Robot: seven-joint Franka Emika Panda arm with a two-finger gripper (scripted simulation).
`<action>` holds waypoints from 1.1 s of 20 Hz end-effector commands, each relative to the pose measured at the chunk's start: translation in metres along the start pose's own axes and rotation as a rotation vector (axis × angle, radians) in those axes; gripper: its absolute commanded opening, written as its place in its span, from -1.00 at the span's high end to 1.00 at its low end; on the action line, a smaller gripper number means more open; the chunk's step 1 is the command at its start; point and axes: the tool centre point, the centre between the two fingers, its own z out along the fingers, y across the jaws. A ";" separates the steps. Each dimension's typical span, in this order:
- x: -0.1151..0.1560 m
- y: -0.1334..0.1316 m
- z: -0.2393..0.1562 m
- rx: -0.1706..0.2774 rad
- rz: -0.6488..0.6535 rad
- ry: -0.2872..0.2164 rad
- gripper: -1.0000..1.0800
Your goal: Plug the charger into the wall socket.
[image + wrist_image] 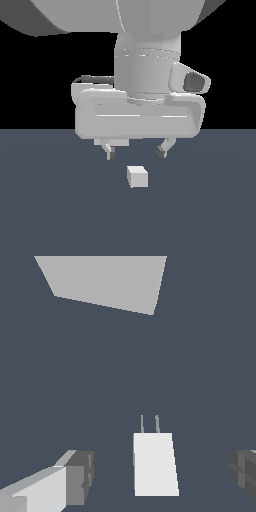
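Note:
The charger (137,176) is a small off-white cube lying on the dark grey floor, just below my gripper (135,151). The gripper is open and empty, its two fingertips spread wide above the charger. In the wrist view the charger (155,463) lies between the grey finger pads (80,477), with two thin prongs pointing toward the wall socket (107,278). The socket is a larger pale block, partly cut off by the frame edge. It is mostly hidden in the exterior view.
The dark blue-grey floor (50,210) stretches around the charger. The large white arm body (145,65) fills the upper part of the exterior view.

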 end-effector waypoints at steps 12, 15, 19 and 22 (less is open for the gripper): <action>-0.017 0.000 0.038 0.000 0.000 -0.001 -0.92; -0.017 0.000 0.039 0.000 0.000 -0.001 1.00; -0.017 0.000 0.039 0.000 0.000 -0.001 1.00; -0.017 0.000 0.039 0.000 0.000 -0.001 1.00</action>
